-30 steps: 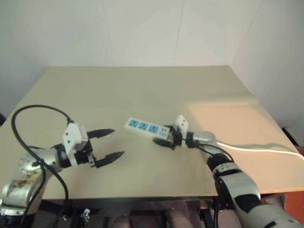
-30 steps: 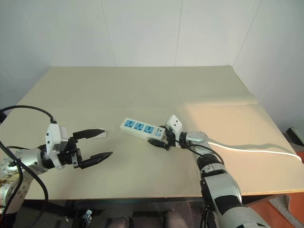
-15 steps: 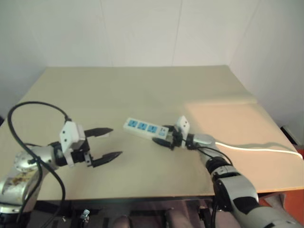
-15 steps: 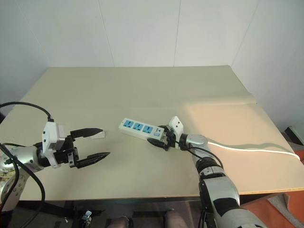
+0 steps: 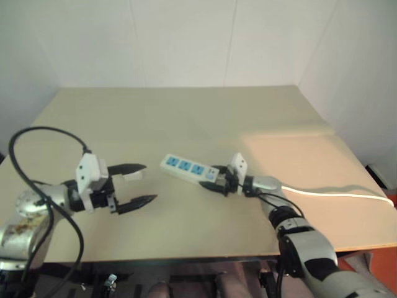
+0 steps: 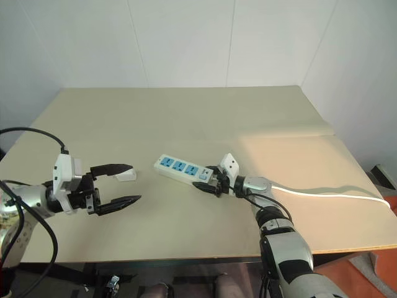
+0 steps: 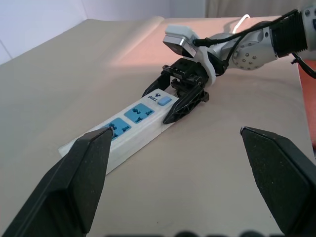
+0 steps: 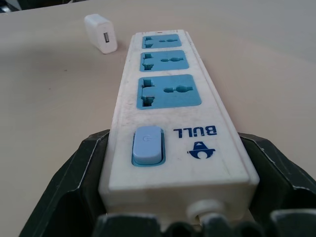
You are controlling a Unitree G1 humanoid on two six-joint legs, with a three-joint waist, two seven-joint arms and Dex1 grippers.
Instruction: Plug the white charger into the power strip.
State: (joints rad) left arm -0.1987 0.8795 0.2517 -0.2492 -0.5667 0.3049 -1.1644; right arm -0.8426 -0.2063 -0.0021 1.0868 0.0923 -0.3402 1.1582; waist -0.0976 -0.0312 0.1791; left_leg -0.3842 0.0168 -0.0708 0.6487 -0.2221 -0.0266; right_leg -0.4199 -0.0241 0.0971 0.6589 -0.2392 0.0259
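A beige worktop (image 6: 205, 118) carries 2 task things; nothing here is a container.

The strip (image 6: 180, 167), a long white bar with 3 blue sockets, lies flat near the middle of the worktop, set at a slant. Its switch end sits between the black fingers of the right tool (image 6: 208, 181), which is closed on it, 1 finger along each long side. The right wrist view shows a pale blue switch (image 8: 146, 144) and the blue word BULL at that held end. All 3 sockets are empty. A thin white cable (image 6: 329, 193) runs from the held end across the worktop to its right edge.

The charger (image 6: 126, 176), a small white block, lies on the worktop well to the left of the strip, apart from it.

The left tool (image 6: 111, 185) hangs above the worktop at the left with its 2 black fingers spread wide and holding nothing. It points to the right, toward the strip. Its upper finger crosses just in front of the charger in the head views, so part of the block is covered; contact cannot be judged.

The right arm reaches in from the lower right with its tool pointing left and roughly level.

In the left wrist view, 1 finger (image 7: 79, 185) covers the strip's near end.
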